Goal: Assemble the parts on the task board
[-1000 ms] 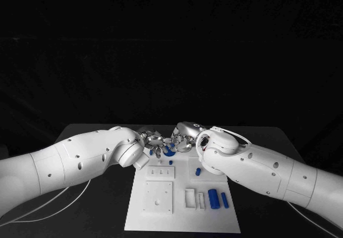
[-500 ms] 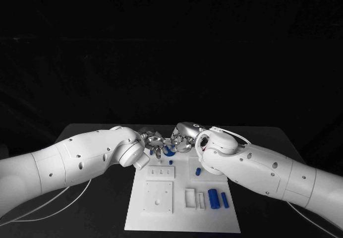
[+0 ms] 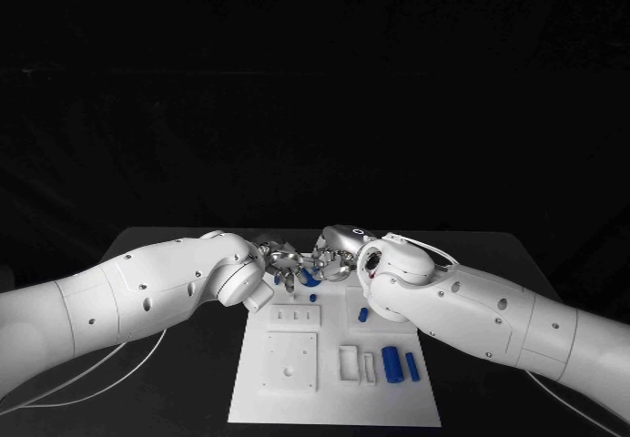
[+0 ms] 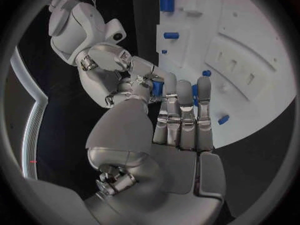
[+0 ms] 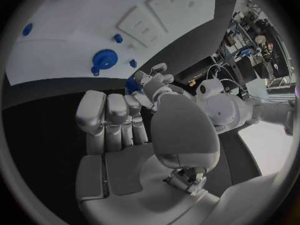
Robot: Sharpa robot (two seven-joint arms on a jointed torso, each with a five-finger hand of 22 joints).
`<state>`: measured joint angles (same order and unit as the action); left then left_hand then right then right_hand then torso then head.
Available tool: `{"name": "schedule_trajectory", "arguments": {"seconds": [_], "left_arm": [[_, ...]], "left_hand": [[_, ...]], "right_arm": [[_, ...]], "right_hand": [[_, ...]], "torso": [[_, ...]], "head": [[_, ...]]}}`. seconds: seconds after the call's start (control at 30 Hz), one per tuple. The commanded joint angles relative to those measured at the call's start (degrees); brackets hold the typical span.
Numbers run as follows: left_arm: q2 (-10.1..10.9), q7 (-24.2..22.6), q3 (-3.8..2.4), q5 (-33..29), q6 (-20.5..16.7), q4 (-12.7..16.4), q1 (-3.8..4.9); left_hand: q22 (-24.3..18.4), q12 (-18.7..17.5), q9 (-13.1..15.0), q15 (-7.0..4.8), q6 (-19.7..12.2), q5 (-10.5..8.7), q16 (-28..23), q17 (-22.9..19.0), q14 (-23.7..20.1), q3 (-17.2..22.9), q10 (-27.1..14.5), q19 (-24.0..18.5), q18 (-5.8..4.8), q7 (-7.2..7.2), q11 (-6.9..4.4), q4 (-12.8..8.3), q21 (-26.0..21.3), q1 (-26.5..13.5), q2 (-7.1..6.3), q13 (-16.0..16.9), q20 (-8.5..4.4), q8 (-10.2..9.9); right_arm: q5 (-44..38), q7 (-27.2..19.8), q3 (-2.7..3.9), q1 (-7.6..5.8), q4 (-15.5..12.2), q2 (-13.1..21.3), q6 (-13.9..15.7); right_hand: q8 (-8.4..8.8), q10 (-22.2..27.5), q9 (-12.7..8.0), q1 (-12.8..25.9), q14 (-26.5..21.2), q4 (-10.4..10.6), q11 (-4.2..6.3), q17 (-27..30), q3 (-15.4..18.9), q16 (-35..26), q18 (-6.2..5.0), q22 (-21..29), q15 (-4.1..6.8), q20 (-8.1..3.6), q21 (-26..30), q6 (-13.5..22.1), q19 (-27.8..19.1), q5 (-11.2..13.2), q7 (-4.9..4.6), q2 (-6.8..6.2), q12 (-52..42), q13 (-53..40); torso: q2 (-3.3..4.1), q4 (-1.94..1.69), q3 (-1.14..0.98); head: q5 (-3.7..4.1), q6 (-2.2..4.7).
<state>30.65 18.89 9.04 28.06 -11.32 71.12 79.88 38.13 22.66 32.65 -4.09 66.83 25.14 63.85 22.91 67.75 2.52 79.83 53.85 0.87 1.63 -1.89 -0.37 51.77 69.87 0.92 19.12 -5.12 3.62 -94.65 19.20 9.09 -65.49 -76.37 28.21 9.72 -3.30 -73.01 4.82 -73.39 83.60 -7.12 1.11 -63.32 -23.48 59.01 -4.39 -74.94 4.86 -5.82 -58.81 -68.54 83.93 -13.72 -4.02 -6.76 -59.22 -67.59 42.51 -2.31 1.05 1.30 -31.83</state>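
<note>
The black table [image 3: 525, 250] stands against an unlit black background. Thin pale cables [image 3: 92, 373] lie along the tabletop's left edge.

Dim, black surroundings — wrist views bend, perhaps slightly soft.

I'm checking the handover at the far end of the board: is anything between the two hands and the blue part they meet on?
Nothing visible. The left hand and right hand both have fingers at the blue part, over the far end of the board. Which hand actually grips it is unclear.
</note>
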Motion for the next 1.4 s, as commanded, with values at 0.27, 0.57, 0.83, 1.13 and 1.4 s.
{"name": "schedule_trajectory", "arguments": {"seconds": [0.27,0.57,0.83,1.13,1.4], "left_arm": [[0.22,-1.98,-0.03,-0.5,1.99,0.58,-0.04],[0.45,-2.68,-0.04,-0.42,1.29,0.79,-0.07],[0.81,-3.0,-0.05,-0.41,0.68,0.59,-0.07],[1.57,-2.61,-0.04,0.61,2.09,0.48,-0.07],[2.08,-2.47,-0.04,1.53,3.02,0.0,-0.07]], "left_hand": [[1.62,-1.47,3.6,-0.11,-0.62,-10.67,-0.24,0.16,0.0,18.5,0.88,-0.49,1.15,0.57,0.02,-5.47,1.09,-0.36,3.41,-1.09,-0.19,0.42],[2.53,-0.79,13.41,-0.4,-0.89,-9.26,-0.04,0.35,0.64,23.6,1.31,-0.2,1.36,0.21,-0.23,-7.02,1.71,-4.16,2.5,-0.46,-0.41,0.31],[2.91,-0.24,15.67,-0.72,-0.17,-7.46,0.63,0.76,1.18,24.31,1.94,0.28,1.39,-0.17,-0.56,-7.92,2.13,-5.43,2.11,-0.06,-0.72,0.42],[4.07,0.28,18.71,-1.2,1.03,-0.62,1.63,1.57,1.59,26.04,2.93,0.3,1.57,-0.6,-0.95,-10.67,3.47,-8.27,0.95,0.39,-1.22,0.26],[4.41,0.32,18.82,-1.33,1.38,-0.03,1.76,1.82,1.81,26.15,3.23,0.33,1.59,-0.7,-1.03,-11.2,3.82,-8.56,0.76,0.54,-1.36,0.18]], "right_arm": [[-0.8,-0.35,-0.04,-0.01,-0.32,-0.07,-0.27],[-0.63,-0.35,-0.05,0.1,-0.89,0.26,-0.02],[0.05,-0.66,-0.05,0.47,-2.23,1.52,0.74],[1.29,-1.66,-0.05,0.79,-2.29,3.28,4.78],[5.26,-1.81,0.11,1.08,-3.3,6.46,6.56]], "right_hand": [[-0.32,0.19,0.08,0.0,-0.13,-0.13,0.42,0.03,-0.16,-0.27,0.4,-7.66,0.32,-0.44,0.39,-0.23,2.73,-0.23,-0.04,0.43,0.39,0.13],[-0.33,0.19,0.09,0.27,-0.13,0.04,0.44,0.13,-0.01,-0.41,0.38,-7.62,0.33,-0.44,0.53,-0.23,2.74,-0.21,0.01,0.39,0.45,0.19],[-0.27,0.75,-0.42,1.66,-0.23,1.6,0.23,0.73,1.59,-1.2,0.31,-7.43,0.19,-0.32,1.37,1.19,2.61,-0.16,-0.15,-0.81,1.28,0.79],[-0.38,5.95,-1.02,1.08,-1.69,4.91,-1.26,5.98,5.81,-8.59,-0.67,-4.9,-0.86,0.72,10.84,10.15,1.33,-2.19,-2.47,-3.67,10.19,8.8],[-0.28,8.26,-1.16,-1.25,-2.72,9.44,-2.01,7.16,12.37,-10.96,-1.23,-4.21,-1.46,1.36,16.44,15.04,1.42,-0.66,-3.18,-4.36,10.68,12.74]], "torso": [[0.04,0.0,0.02],[0.01,-0.08,0.04],[-0.03,-0.02,0.01],[0.02,0.02,-0.03],[0.01,0.08,-0.15]], "head": [[0.14,-0.08],[0.17,-0.19],[0.04,-0.3],[0.3,-0.34],[-0.56,-0.67]]}}
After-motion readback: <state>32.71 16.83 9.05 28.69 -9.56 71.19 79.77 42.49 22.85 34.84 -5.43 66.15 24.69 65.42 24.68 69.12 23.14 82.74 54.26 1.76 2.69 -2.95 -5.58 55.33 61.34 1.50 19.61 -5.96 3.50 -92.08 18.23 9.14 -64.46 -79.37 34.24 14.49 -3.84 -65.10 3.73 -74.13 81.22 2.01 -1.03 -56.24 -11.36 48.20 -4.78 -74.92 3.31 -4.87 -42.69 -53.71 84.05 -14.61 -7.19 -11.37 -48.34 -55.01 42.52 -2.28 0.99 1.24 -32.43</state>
